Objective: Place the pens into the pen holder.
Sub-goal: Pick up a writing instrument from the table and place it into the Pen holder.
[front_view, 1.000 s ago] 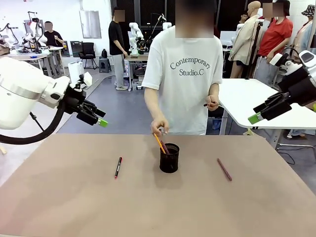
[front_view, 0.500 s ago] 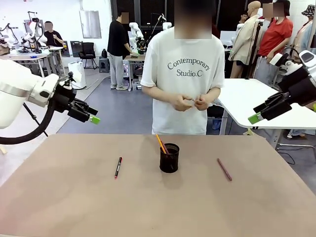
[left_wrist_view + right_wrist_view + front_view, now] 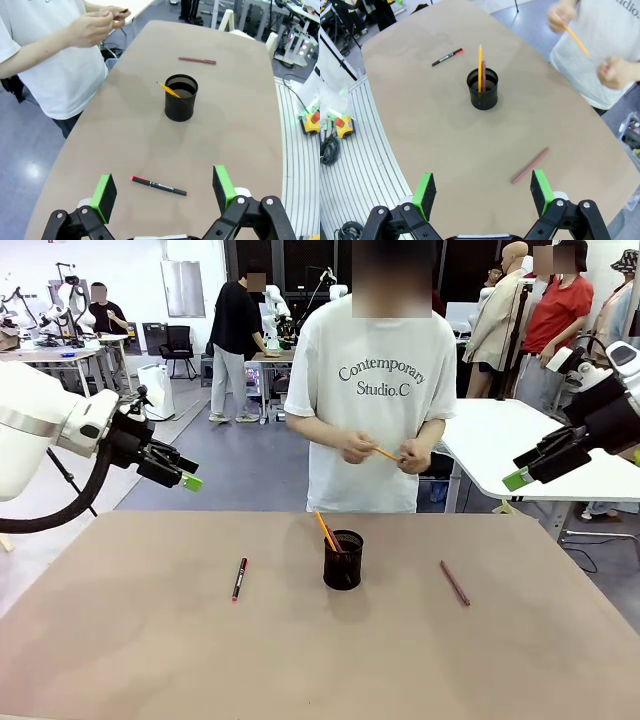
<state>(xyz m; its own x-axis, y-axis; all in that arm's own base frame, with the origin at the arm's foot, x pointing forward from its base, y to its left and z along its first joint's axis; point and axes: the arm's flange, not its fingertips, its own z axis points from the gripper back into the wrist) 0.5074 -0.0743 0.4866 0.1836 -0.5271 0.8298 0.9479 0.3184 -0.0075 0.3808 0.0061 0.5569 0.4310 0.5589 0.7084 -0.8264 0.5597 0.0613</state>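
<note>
Since a second ago the person's hands (image 3: 380, 448) have come up off the pen holder (image 3: 343, 560) to chest height. They now pinch a second pencil (image 3: 387, 453), orange, lying roughly left-right, and the left gripper (image 3: 187, 478) has backed off to the left too. The holder is a small black mesh cup, upright mid-table. An orange pencil (image 3: 326, 531) in it leans up and left, next to a reddish-brown stick (image 3: 483, 75). The black pen (image 3: 239, 579) with red ends lies flat left of the cup, long axis near-to-far. The pinkish-brown pen (image 3: 454, 583) lies flat on the right, slanted, far end pointing left. The table (image 3: 150, 660) is plain tan, with a busy lab behind it. The left gripper and the right gripper (image 3: 520, 478) are both spread wide, holding nothing, well apart from the pens.
</note>
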